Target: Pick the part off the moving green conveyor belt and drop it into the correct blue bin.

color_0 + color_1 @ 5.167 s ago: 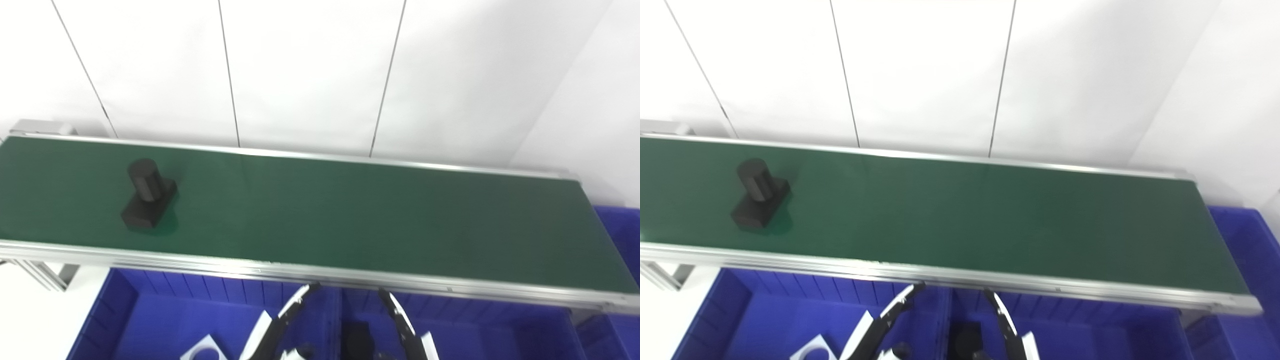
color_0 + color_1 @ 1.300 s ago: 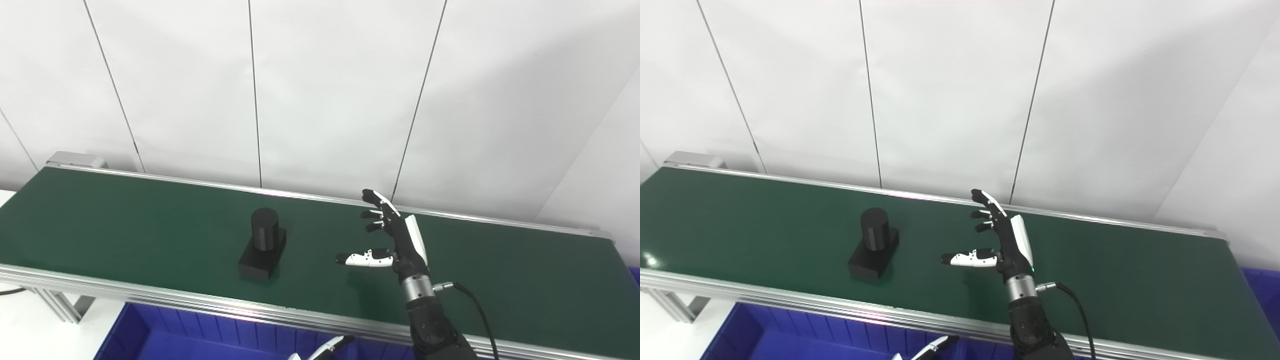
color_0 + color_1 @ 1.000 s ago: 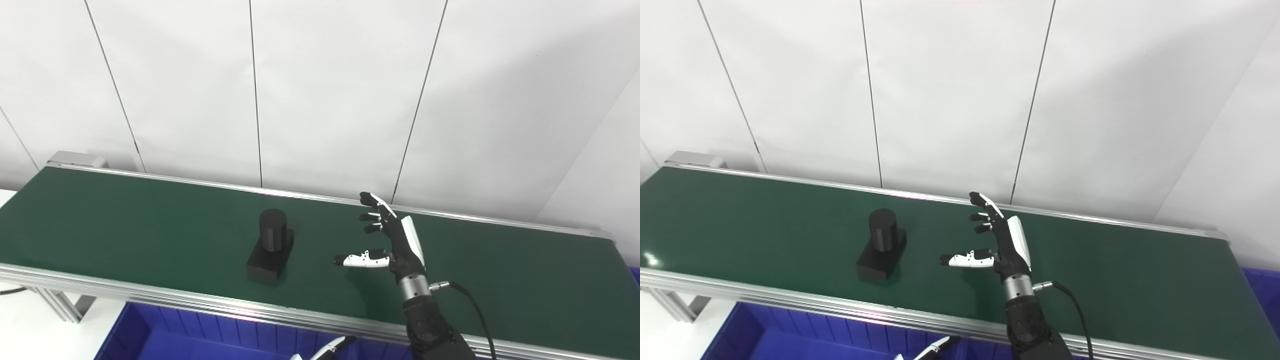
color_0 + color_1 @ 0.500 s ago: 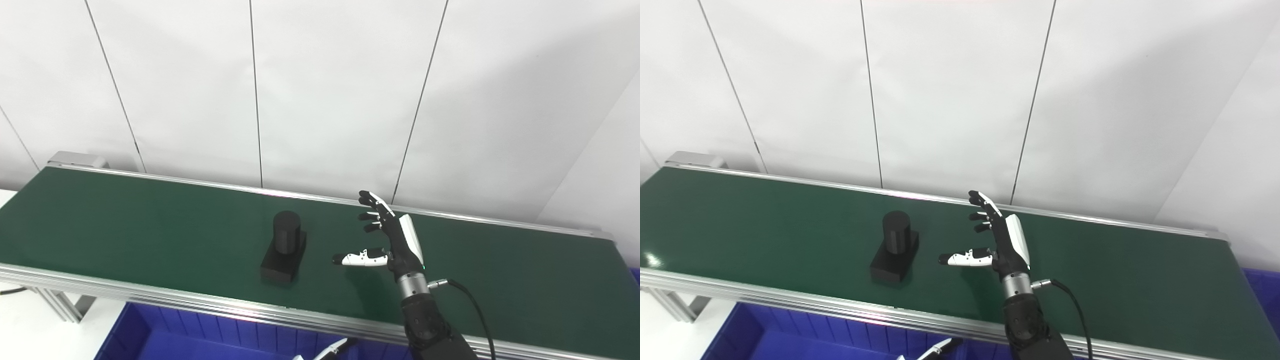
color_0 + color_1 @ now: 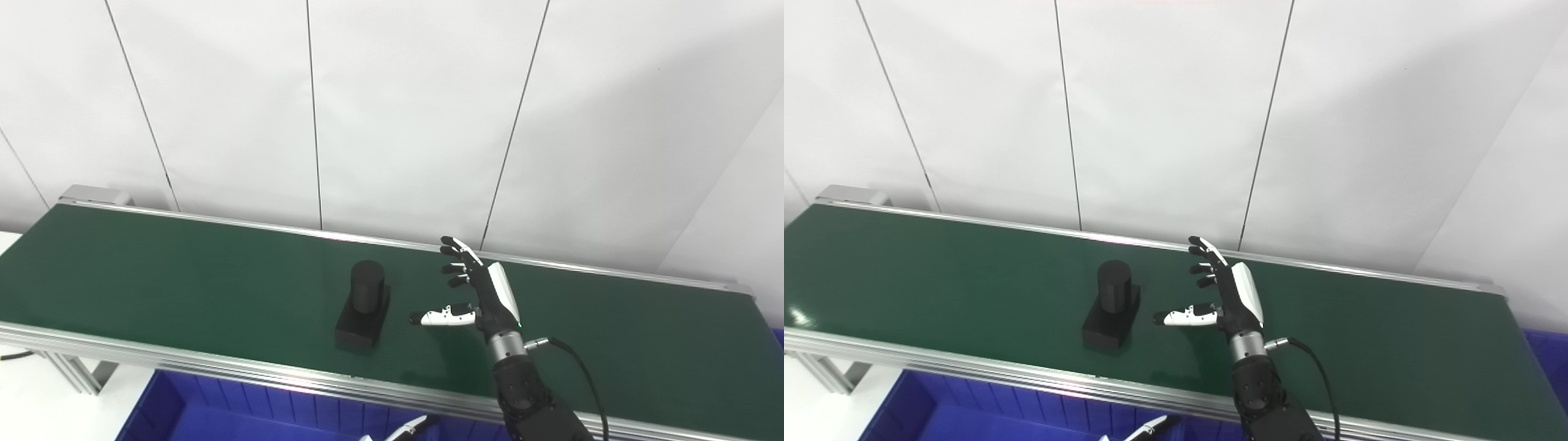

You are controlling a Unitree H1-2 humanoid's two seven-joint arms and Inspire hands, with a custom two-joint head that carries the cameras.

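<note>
We look down on a long green conveyor belt that runs from the left edge of the frame toward the lower right, edged by silver aluminium rails and backed by a plain white wall divided by thin dark vertical seams. A grey metal end piece sits at the belt's far left corner. The part, a matte black block with an upright cylinder standing on it, rests on the belt at about the middle of the frame, nearer the front rail than the back one. Just to its right, apart from it, our right robot hand is raised over the belt, released, with its fingers spread and pointing up toward the wall and its black-tipped thumb stretched left toward the part without touching it. A black cable loops from the wrist down to the lower right. Below the front rail, along the bottom of the frame, we see the ribbed wall of a blue bin. Only a sliver of our left robot hand shows at the bottom edge, and we cannot tell whether it is released or clenched.
</note>
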